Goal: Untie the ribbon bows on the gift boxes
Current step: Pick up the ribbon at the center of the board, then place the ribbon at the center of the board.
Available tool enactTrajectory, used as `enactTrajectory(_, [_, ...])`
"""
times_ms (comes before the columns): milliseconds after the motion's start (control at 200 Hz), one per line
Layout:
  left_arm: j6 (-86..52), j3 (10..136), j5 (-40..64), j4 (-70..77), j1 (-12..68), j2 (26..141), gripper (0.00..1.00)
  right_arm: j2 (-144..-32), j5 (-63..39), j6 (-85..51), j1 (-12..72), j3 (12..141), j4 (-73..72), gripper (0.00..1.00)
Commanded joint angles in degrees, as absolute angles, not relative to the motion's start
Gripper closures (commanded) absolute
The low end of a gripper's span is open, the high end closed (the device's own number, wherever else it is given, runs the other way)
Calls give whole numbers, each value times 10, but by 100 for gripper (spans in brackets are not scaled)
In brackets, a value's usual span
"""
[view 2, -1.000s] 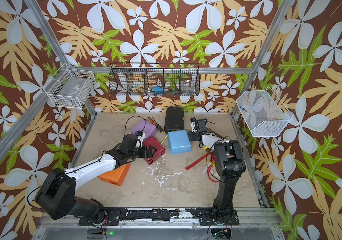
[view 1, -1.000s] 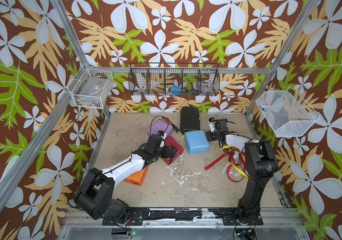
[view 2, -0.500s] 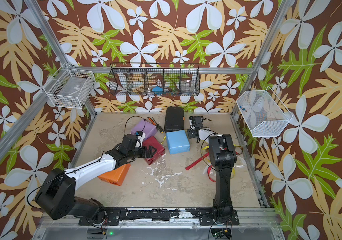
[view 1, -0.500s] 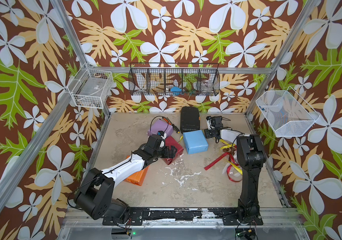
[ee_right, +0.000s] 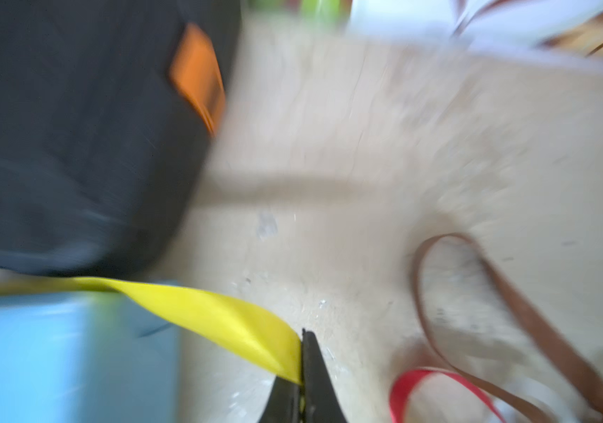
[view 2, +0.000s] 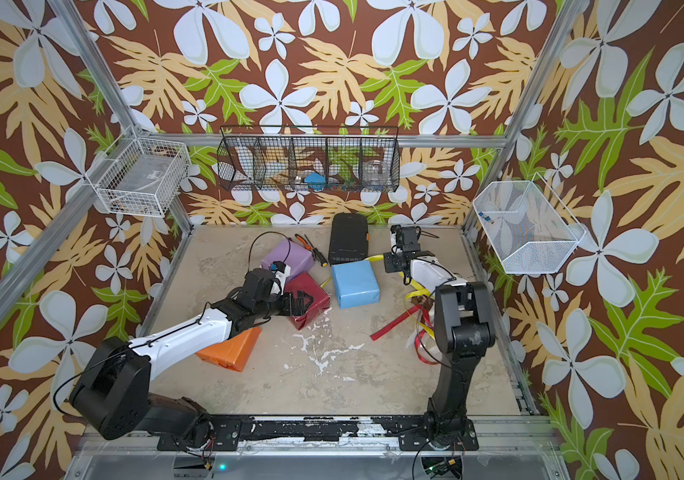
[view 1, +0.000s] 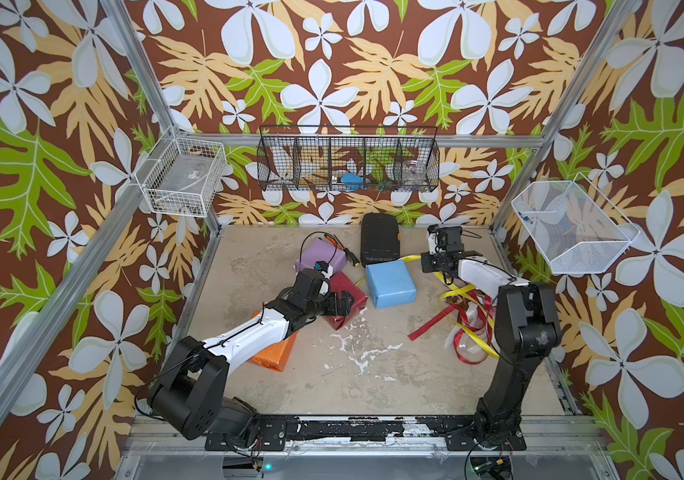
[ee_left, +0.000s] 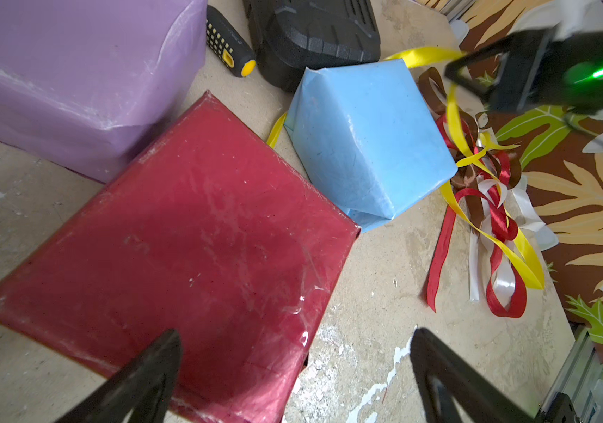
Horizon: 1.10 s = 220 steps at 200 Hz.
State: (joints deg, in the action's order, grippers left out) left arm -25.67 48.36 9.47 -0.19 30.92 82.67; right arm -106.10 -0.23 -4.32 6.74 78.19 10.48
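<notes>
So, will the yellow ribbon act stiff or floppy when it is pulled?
Probably floppy: the yellow ribbon twists and bends between the light blue box and the shut right pincer. Likely slippery, since its face shines. The box might drag along: ribbon emerges at two of its sides.

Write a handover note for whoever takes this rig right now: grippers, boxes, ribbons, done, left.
Left gripper open over the dark red box.
Right gripper shut on the yellow ribbon beside the light blue box.
Lilac box sits next to the dark red one; orange box lies partly under the left arm.
Done: no bow shows on any box; red, white and brown ribbons lie in a loose pile near the right arm.
Left: yellow ribbon shows on two sides of the light blue box; pull it clear.
</notes>
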Motion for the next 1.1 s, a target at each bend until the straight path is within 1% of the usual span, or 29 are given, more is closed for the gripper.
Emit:
enactTrajectory(0, [-257,480,96,4,308,822,0,-990,-9,-95,66,768,86,100])
enactTrajectory(80, [-257,476,90,4,308,816,0,-924,21,-111,65,750,80,100])
enactTrajectory(150, [-257,473,88,6,308,813,0,-874,24,-128,54,735,69,100])
enactTrajectory(405, [-260,470,90,9,308,806,0,-707,9,-204,-57,668,34,100])
enactTrajectory(500, [-261,470,92,11,308,808,0,-664,35,-206,-79,649,34,100])
enactTrajectory(631, [-261,471,98,12,308,807,0,-661,30,-198,-83,628,48,100])
enactTrajectory(781, [-263,470,108,12,308,807,0,-727,-55,-204,-83,593,82,100])
enactTrajectory(811, [-262,470,111,12,308,807,0,-742,-79,-206,-84,583,86,94])
enactTrajectory(871, [-260,471,113,9,309,807,0,-767,-117,-207,-83,566,99,86])
enactTrajectory(891, [-259,471,111,8,309,807,0,-775,-126,-207,-82,561,103,80])
enactTrajectory(936, [-259,471,109,9,309,808,0,-788,-141,-202,-79,549,111,63])
enactTrajectory(991, [-260,472,106,9,309,807,0,-800,-142,-194,-72,547,133,47])
enactTrajectory(1016, [-261,472,106,9,309,807,0,-802,-138,-189,-67,545,141,38])
enactTrajectory(1051, [-263,471,103,9,309,807,0,-801,-127,-185,-57,544,151,21])
enactTrajectory(1061, [-263,471,102,9,309,806,0,-800,-124,-184,-53,543,153,12])
enactTrajectory(1066, [-264,471,101,9,309,806,0,-798,-121,-184,-51,543,154,6])
enactTrajectory(1071, [-264,471,100,10,309,807,0,-798,-119,-183,-50,543,155,3])
enactTrajectory(1081, [-265,470,98,9,309,806,0,-795,-115,-181,-46,543,156,0])
enactTrajectory(1096, [-266,470,95,10,309,806,0,-791,-107,-179,-40,542,158,0])
